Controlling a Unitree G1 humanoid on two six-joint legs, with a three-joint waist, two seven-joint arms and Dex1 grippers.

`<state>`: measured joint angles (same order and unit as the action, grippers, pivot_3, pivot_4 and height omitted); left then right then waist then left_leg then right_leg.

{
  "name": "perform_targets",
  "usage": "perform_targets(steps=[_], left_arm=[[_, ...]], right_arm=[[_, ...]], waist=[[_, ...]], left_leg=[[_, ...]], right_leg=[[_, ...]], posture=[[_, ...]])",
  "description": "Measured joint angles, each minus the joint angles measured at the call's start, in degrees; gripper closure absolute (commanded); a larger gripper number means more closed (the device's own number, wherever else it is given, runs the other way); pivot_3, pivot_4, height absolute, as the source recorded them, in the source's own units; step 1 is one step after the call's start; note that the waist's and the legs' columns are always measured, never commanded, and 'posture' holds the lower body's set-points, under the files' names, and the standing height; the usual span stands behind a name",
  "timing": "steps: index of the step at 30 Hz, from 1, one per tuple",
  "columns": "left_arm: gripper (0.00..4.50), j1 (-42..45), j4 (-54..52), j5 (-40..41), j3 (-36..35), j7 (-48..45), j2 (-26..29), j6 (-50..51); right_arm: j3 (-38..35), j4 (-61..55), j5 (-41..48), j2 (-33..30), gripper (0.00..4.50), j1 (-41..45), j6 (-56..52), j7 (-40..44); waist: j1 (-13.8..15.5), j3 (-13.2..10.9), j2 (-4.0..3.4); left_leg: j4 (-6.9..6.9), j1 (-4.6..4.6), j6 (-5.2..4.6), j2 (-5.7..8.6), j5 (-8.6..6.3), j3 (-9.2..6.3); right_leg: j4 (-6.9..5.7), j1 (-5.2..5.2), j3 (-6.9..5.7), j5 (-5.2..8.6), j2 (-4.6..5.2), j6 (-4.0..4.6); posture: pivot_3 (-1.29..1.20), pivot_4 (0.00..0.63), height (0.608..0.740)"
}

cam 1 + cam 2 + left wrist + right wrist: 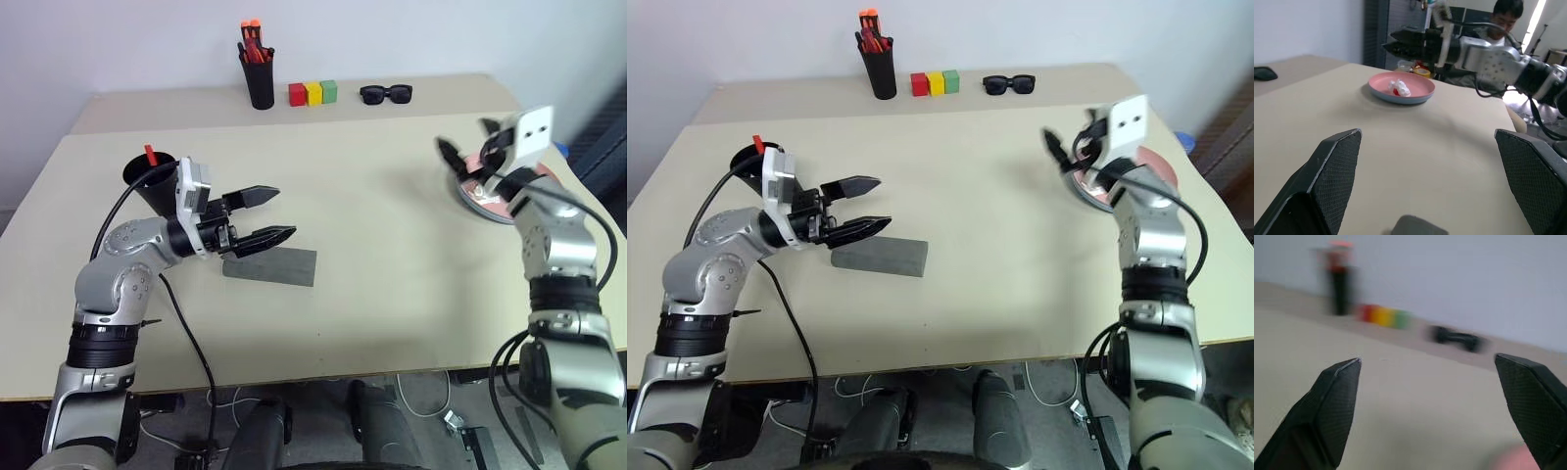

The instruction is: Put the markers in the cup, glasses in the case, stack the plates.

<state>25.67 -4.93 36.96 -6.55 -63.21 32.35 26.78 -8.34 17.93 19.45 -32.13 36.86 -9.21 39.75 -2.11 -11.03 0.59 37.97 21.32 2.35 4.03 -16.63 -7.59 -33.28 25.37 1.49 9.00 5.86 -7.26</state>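
Half hidden behind the left gripper (269, 216): the black cup (149, 183) at the left of the tabletop (989, 196), a red-capped marker (151, 155) poking from its rim. Second marker not made out. Partly covered by the right gripper (1063, 152): the plates (1401, 88) at the far right, pink stacked on light blue, something small, white and red lying in the top one, too small to identify. Glasses in plain view at the far edge.

Counted: two plates, one grey case (879, 258), lid down, near-left of centre just below the left jaws; one pot of orange-red pens (258, 67), three blocks (313, 93) red, yellow, green, one pair of sunglasses (386, 94), all along the far edge.

Left jaws spread wide, holding nothing. Right jaws likewise spread and empty, above the plates.

Beige tabletop, pale wall behind; a person (1501, 19) seated beyond the right edge.
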Motion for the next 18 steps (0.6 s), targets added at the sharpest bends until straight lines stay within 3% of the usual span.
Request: perform_targets(steps=[3, 8, 13, 18], left_arm=[[0.0, -3.7, -2.0, 0.8, -2.3, 0.5, 0.9, -0.1], [0.0, -13.1, -7.2, 1.6, -5.9, 0.9, 3.8, 0.0], [0.0, -21.9, -11.6, 0.8, -6.9, 1.3, 6.4, -1.3], [0.0, -22.8, -11.3, 1.3, -8.4, 0.7, 7.1, -1.4]], right_arm=[[1.0, -11.9, 9.9, -1.5, 0.07, -8.0, -9.3, 10.1], [0.0, -31.2, 26.1, -10.2, 0.07, -17.5, -22.9, 24.1], [0.4, -31.3, 22.3, -10.5, 0.07, -18.5, -20.0, 24.4], [0.5, -31.1, 22.0, -8.7, 0.07, -18.1, -20.8, 21.2]], waist=[[0.3, 0.0, -0.01], [0.5, 0.0, -0.03], [1.1, 0.0, -0.02], [1.7, 0.0, -0.01]], left_leg=[[0.01, 0.0, -0.01, -0.01, -0.01, -0.02], [-0.01, -0.09, -0.07, -0.08, -0.05, 0.06], [0.03, -0.23, -0.07, -0.1, -0.05, 0.15], [0.05, -0.15, -0.06, -0.08, -0.04, 0.11]], right_leg=[[0.0, 0.0, 0.0, 0.0, 0.01, 0.0], [0.01, -0.02, 0.0, 0.03, -0.02, 0.01], [0.01, -0.18, 0.0, 0.14, -0.02, 0.19], [0.04, -0.16, -0.01, 0.05, 0.0, 0.05]], posture=[[0.0, 0.15, 0.74], [0.0, 0.15, 0.74], [0.0, 0.15, 0.74], [0.0, 0.15, 0.74]])
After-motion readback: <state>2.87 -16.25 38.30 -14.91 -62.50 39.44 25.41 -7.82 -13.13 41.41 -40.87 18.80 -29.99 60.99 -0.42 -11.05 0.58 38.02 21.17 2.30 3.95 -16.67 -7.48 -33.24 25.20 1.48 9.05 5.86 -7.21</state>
